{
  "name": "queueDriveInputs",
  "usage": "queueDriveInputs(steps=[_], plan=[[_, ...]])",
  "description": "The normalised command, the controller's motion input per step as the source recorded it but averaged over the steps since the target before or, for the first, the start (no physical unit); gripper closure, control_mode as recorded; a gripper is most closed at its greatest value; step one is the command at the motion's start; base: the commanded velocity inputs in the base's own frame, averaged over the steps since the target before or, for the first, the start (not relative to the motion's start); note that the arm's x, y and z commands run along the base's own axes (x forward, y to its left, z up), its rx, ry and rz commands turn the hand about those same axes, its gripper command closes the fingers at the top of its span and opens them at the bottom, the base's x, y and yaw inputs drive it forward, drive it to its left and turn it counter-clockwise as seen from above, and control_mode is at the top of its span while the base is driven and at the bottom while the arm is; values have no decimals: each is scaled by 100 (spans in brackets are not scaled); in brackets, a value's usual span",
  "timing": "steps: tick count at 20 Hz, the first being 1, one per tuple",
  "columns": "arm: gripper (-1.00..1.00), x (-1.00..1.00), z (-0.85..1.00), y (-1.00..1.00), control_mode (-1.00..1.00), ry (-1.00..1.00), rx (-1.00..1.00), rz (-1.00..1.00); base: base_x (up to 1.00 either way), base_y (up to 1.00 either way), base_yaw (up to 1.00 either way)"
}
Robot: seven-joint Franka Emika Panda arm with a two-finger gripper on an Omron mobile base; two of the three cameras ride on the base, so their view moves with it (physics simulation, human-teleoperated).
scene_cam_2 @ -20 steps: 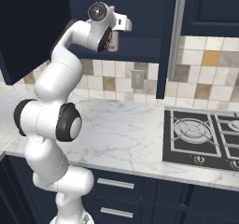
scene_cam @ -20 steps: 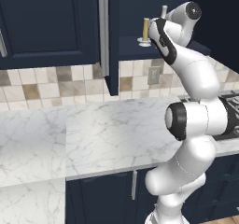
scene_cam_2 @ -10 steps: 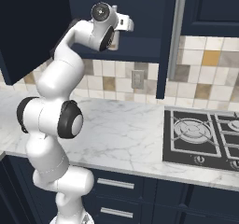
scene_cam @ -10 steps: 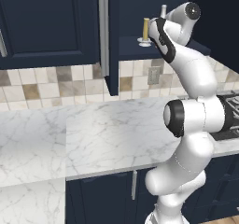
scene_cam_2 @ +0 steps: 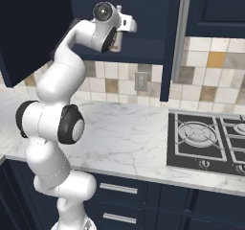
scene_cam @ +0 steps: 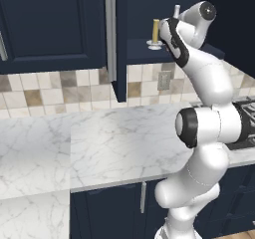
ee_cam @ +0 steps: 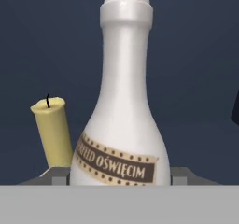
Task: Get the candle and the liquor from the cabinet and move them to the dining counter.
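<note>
You see the white arm reaching up into the open dark navy wall cabinet (scene_cam: 55, 24), above the white marble surface (scene_cam: 99, 143) with the tiled wall behind it. The end effector (ee_cam: 120, 177) is at the white glass liquor bottle with a brown label (ee_cam: 122, 120), with 1 grey finger (ee_cam: 56, 175) showing on each side of its base. Whether the fingers already press on the glass, you cannot tell. The pale-yellow cylindrical candle (ee_cam: 51, 130) stands on the same shelf, just beside the bottle and behind it. In the left base view you find the candle (scene_cam: 156, 30) on its small white holder, near the wrist.
</note>
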Motion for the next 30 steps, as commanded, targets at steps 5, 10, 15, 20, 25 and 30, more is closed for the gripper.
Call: queueDriveInputs(steps=[5, 10, 15, 20, 25, 30], plan=[[100, -52, 0, 9, -100, 0, 9, 0, 0, 0, 0], [100, -64, 0, 15, -100, 0, 5, 0, 0, 0, 0], [100, -70, 4, 16, -100, -2, -1, 2, 0, 0, 0], [100, -79, 5, 15, -100, -5, -1, 1, 0, 0, 0], [100, -81, 6, 15, -100, 0, 0, 0, 0, 0, 0], [100, -84, 0, 16, -100, 0, 0, 0, 0, 0, 0]])
